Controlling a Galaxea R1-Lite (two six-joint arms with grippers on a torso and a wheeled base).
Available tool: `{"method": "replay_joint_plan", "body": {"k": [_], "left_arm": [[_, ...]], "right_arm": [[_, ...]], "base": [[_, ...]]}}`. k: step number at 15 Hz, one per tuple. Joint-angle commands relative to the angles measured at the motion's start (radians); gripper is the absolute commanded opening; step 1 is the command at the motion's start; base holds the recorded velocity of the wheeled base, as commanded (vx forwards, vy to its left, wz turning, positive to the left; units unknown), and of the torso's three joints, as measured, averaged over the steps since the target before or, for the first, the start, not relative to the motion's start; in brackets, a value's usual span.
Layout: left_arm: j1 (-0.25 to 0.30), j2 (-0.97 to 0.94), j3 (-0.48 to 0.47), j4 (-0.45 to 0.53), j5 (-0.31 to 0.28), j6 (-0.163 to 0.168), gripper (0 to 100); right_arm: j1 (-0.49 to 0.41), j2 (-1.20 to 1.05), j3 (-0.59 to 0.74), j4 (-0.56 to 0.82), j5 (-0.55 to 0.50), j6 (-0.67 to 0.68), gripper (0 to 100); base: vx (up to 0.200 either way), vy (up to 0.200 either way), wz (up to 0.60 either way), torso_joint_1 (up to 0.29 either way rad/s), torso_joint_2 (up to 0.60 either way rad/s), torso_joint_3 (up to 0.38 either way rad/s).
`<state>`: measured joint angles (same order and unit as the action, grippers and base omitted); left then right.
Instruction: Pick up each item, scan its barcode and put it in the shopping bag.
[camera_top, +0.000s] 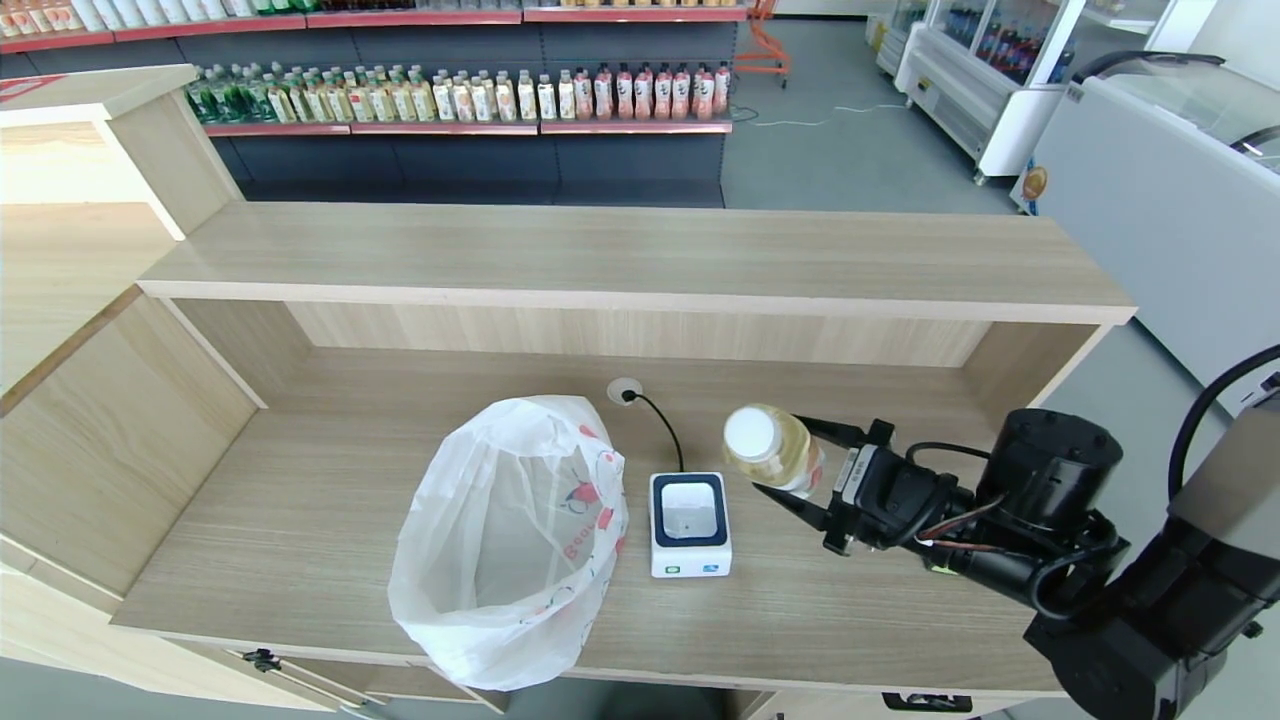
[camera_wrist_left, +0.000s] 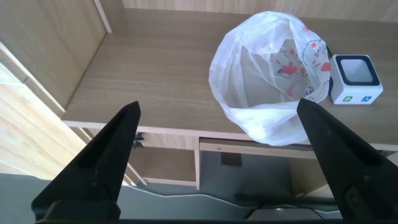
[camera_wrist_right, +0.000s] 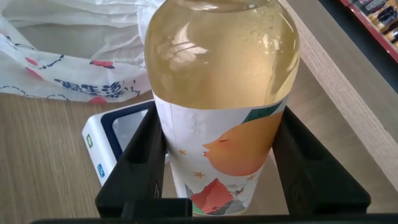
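Crinkly plastic bag (camera_top: 510, 540) — matt wood counter (camera_top: 300, 520)

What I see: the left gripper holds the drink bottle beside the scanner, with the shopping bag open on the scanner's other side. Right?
Not quite. The right gripper holds the bottle, not the left, as the head view shows; the left gripper is open and empty. The rest stands: the bottle is beside the scanner, with the shopping bag open on its other side.
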<state>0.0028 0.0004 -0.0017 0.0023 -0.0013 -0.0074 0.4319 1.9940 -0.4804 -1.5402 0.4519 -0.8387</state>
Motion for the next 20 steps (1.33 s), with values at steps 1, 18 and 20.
{"method": "replay_joint_plan", "body": {"k": [1, 18, 20], "left_arm": [[0.000, 0.000, 0.000, 0.001, 0.000, 0.000, 100], [0.000, 0.000, 0.000, 0.001, 0.000, 0.001, 100], [0.000, 0.000, 0.000, 0.001, 0.000, 0.001, 100]], "right_arm": [[0.001, 0.000, 0.000, -0.001, 0.001, 0.000, 0], [-0.188, 0.117, 0.011, -0.031, 0.347, -0.016, 0], [-0.191, 0.132, 0.014, -0.031, 0.356, -0.031, 0]], "base": [[0.000, 0.200, 0.00, -0.017, 0.00, 0.007], [0.000, 0.012, 0.00, 0.000, 0.00, 0.000], [0.000, 0.000, 0.00, 0.000, 0.00, 0.000]]}}
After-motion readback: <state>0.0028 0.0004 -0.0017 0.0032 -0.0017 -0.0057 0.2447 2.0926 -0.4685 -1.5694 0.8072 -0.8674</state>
